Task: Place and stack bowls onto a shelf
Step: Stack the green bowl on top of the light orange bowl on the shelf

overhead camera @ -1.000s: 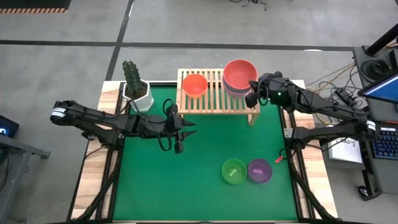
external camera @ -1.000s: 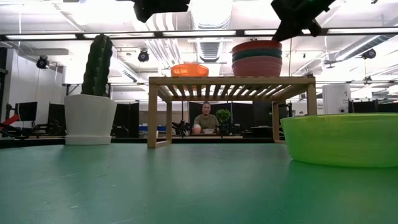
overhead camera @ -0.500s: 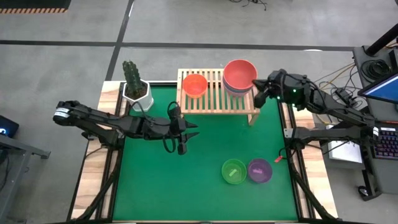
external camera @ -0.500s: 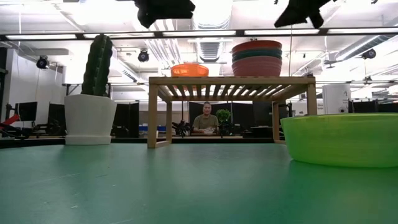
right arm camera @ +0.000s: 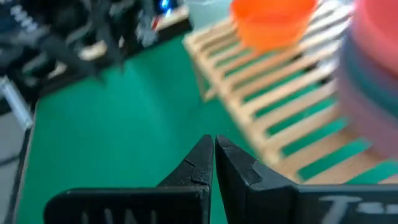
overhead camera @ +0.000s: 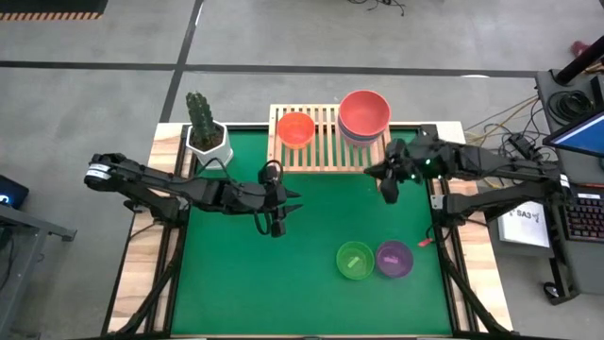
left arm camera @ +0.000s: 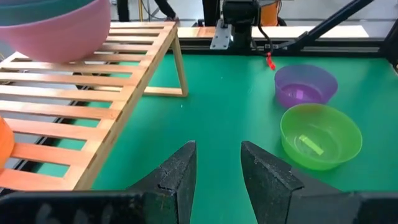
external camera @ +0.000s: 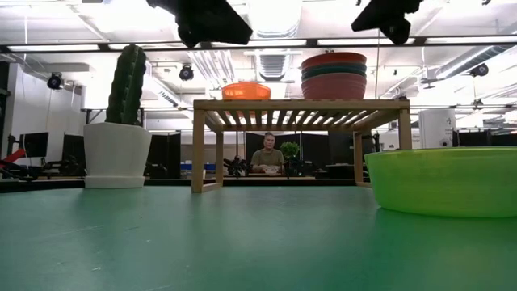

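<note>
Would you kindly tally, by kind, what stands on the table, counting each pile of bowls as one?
Loose bowls: 2 (green, purple)
Bowls or piles on the shelf: 2 (orange, pink-topped)
Shelf: 1
Potted cactus: 1
Total: 6

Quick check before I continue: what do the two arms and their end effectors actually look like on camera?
Both arms are dark, slim and multi-jointed. The left arm has a white band near its outer joint; the right arm shows a small green light near the wrist. The left end effector has two black, wedge-shaped fingers with rough-textured faces. The right end effector has the same tapering black fingers, with white lettering on its body.
</note>
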You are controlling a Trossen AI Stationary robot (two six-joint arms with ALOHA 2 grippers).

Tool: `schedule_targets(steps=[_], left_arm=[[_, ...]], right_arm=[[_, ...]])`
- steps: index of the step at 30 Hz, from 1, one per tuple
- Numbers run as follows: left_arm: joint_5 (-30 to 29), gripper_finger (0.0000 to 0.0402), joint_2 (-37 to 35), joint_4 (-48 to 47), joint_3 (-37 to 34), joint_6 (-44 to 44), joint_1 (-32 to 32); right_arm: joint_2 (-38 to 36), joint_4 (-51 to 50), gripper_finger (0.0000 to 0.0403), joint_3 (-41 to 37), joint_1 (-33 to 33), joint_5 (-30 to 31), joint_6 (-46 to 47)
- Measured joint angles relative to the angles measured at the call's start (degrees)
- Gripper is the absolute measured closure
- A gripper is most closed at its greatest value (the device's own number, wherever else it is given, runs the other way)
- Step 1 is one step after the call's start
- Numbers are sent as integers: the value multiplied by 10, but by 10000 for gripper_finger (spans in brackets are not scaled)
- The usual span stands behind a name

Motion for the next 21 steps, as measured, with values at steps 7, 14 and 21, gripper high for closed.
schedule_targets(steps=[7, 14, 21], left_arm=[[0, 292, 0, -26, 0, 0, 0], [0, 292, -1, -36, 0, 9, 0], [-1, 292, -14, -75, 0, 16, 0]], right_arm=[[49, -85, 394, 0, 77, 0, 86], [123, -130, 394, 0, 137, -35, 162], [211, -135, 394, 9, 171, -90, 183]])
